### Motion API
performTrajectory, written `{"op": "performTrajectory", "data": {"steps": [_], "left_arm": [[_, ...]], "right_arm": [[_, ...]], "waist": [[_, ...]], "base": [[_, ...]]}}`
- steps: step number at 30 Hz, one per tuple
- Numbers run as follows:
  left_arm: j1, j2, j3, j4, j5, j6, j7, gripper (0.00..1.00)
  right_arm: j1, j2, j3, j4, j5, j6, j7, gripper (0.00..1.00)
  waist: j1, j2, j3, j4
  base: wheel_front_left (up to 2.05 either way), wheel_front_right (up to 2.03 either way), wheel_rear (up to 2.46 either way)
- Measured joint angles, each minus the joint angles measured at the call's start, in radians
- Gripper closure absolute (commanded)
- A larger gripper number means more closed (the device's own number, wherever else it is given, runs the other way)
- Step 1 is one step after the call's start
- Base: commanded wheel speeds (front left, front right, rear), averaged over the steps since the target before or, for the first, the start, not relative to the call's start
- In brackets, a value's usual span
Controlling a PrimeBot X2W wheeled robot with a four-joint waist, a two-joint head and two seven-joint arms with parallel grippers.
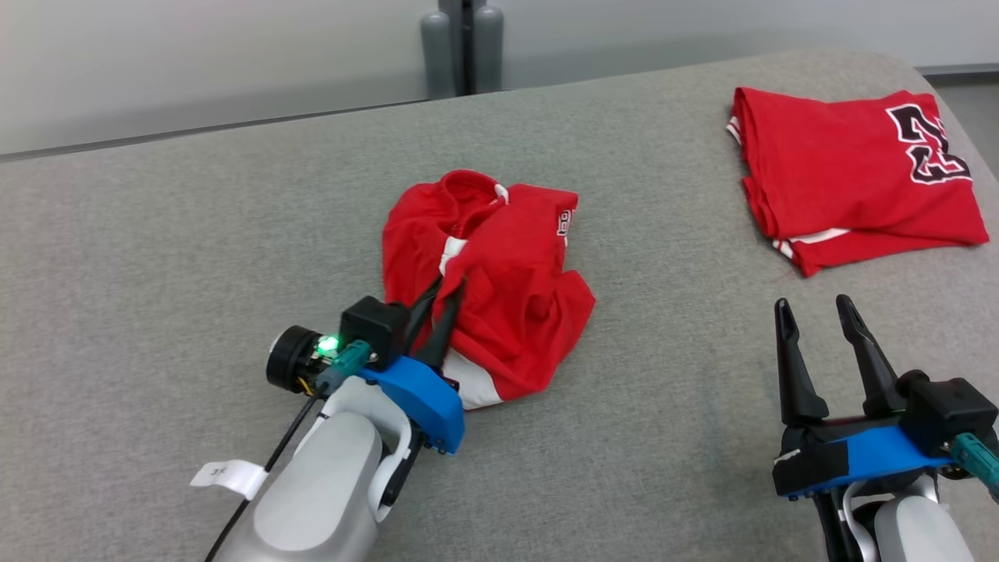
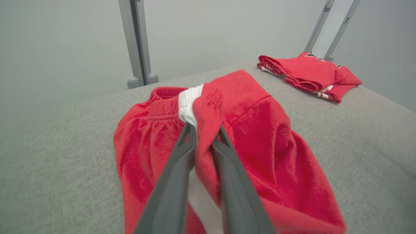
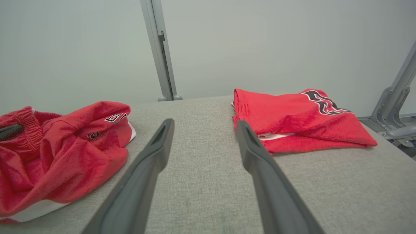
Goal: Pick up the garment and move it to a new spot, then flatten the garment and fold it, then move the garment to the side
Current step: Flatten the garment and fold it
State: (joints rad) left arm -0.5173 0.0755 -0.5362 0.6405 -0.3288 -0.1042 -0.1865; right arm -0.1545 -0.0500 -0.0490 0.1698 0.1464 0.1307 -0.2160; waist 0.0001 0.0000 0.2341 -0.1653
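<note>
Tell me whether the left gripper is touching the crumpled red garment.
Touching. The left wrist view shows the left gripper closed on a raised fold of the crumpled red garment.

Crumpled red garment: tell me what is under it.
The crumpled red garment lies on the grey padded surface, which shows all round it. A white panel peeks from its near edge. The left gripper pinches a top fold. Whatever lies beneath its folds is covered.

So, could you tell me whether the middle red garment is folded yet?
Not folded: the red garment lies crumpled in uneven, bunched heaps.
</note>
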Motion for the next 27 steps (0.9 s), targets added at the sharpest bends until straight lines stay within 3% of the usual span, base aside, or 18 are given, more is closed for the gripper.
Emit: {"op": "performTrajectory", "data": {"steps": [7,16,21,22,23,27], "left_arm": [[0.036,0.004,0.092,-0.042,-0.060,0.058,-0.063,1.00],[0.269,0.048,0.272,-0.189,-0.122,0.146,-0.075,1.00],[0.409,0.047,0.335,-0.235,-0.127,0.161,-0.075,1.00],[0.423,0.043,0.339,-0.244,-0.123,0.166,-0.075,0.64],[0.431,0.040,0.346,-0.253,-0.117,0.167,-0.075,0.00],[0.434,0.036,0.385,-0.309,-0.079,0.165,-0.075,0.00]], "right_arm": [[0.017,0.000,-0.010,-0.001,-0.003,0.000,0.000,0.00],[0.019,0.000,-0.012,-0.002,-0.011,0.000,0.012,0.00],[0.024,0.000,-0.013,-0.005,-0.014,0.000,0.017,0.00],[0.027,0.000,-0.014,-0.006,-0.014,0.000,0.017,0.00],[0.029,0.000,-0.015,-0.007,-0.014,0.000,0.019,0.00],[0.033,0.000,-0.015,-0.007,-0.021,0.000,0.022,0.00]], "waist": [[0.0000,0.0000,-0.022,0.059],[0.0000,0.0000,-0.031,0.138],[0.0000,0.0000,-0.032,0.161],[0.0000,0.0000,-0.033,0.165],[0.0000,0.0000,-0.033,0.168],[0.0000,0.0000,-0.045,0.178]], "base": [[0.00,0.00,0.00],[0.00,0.00,0.00],[0.00,0.00,0.00],[0.00,0.00,0.00],[0.00,0.00,0.00],[0.00,0.00,0.00]]}}
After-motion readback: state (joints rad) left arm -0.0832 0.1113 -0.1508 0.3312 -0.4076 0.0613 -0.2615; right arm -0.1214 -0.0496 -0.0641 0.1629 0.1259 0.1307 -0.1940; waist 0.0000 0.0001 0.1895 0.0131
